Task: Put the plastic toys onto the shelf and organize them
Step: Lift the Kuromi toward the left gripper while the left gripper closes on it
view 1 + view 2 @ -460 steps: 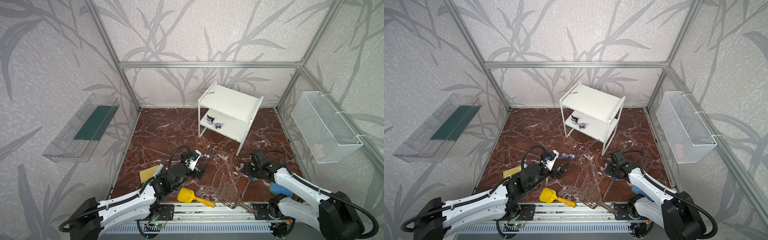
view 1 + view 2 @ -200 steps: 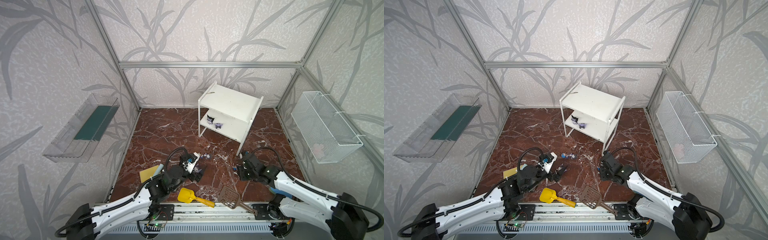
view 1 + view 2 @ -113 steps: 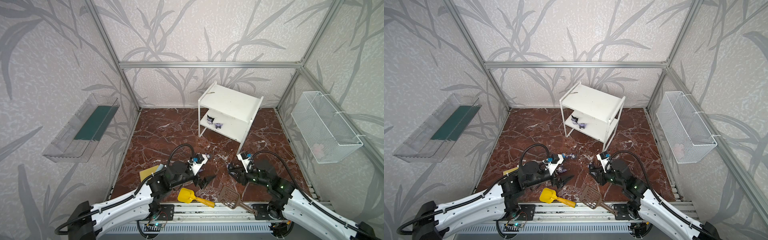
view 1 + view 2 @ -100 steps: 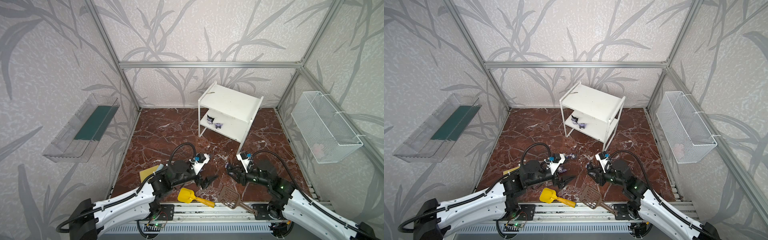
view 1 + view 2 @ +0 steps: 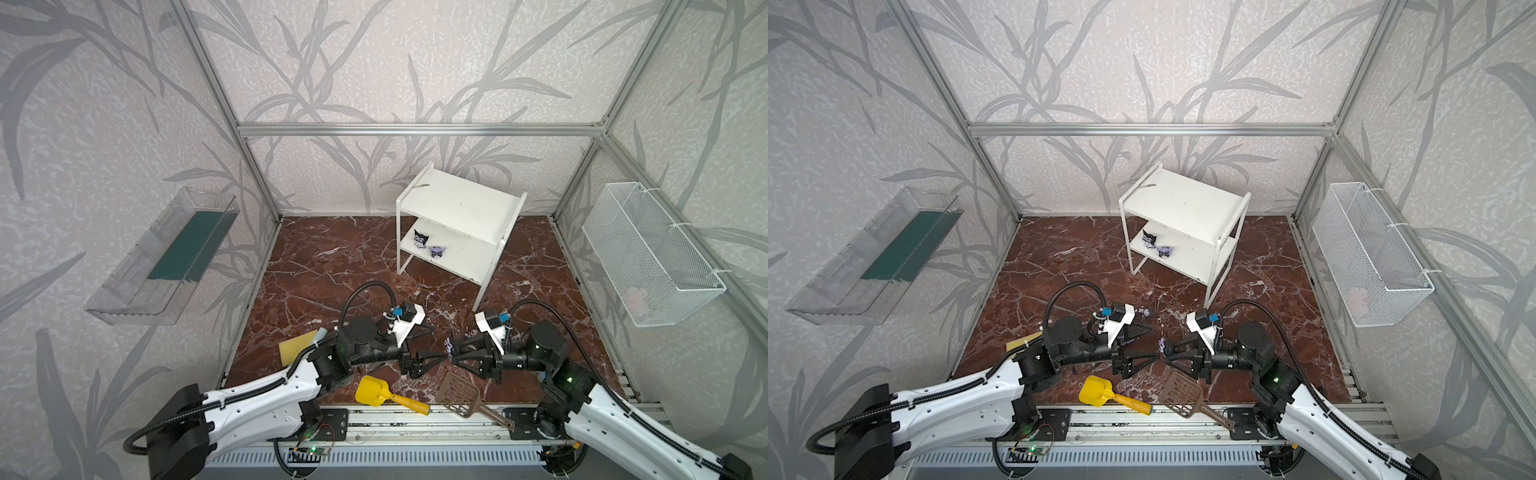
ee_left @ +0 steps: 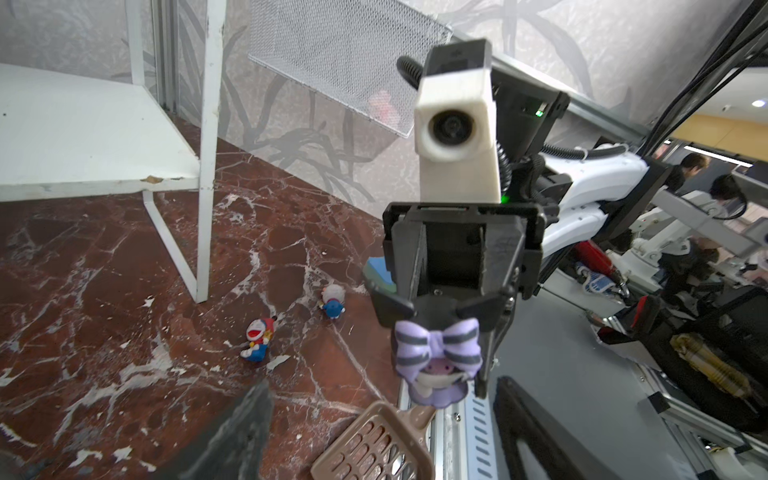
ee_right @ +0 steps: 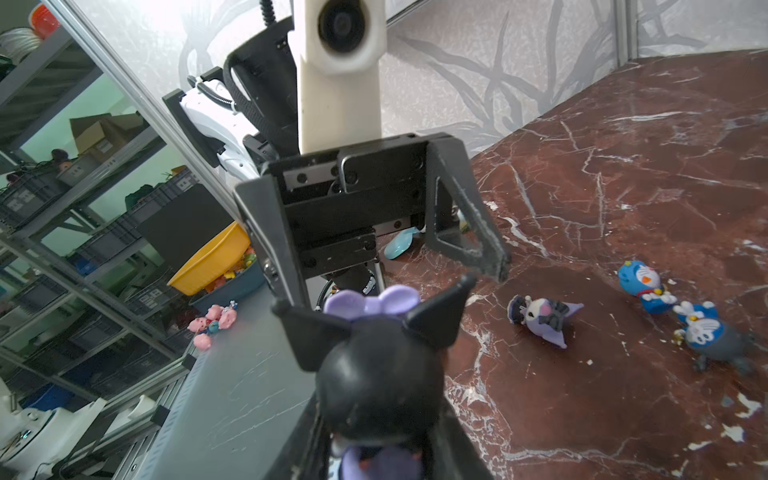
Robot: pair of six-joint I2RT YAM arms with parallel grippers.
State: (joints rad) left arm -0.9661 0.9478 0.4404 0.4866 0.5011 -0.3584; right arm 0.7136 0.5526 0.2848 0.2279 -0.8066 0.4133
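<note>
My right gripper (image 5: 454,351) is shut on a black plastic toy (image 7: 380,374) with pointed ears and a purple bow, held above the floor at the front middle. My left gripper (image 5: 439,344) faces it tip to tip and is open, its fingers (image 6: 245,428) standing on either side of the toy (image 6: 436,361) without touching it. The white shelf (image 5: 461,208) stands at the back, with two black-and-purple toys (image 5: 420,239) (image 5: 436,251) on its lower tier. A purple toy (image 7: 540,318) and blue-and-white toys (image 7: 642,284) (image 6: 257,338) lie on the floor.
A yellow scoop (image 5: 374,390) and a brown slotted scoop (image 5: 461,392) lie at the front edge below both grippers. A yellow pad (image 5: 293,351) lies front left. A wire basket (image 5: 648,253) hangs on the right wall, a clear tray (image 5: 166,253) on the left.
Both arms have risen from the floor and turned toward each other. The right gripper has carried the toy to the middle, and the left gripper's fingers have narrowed a little around it.
</note>
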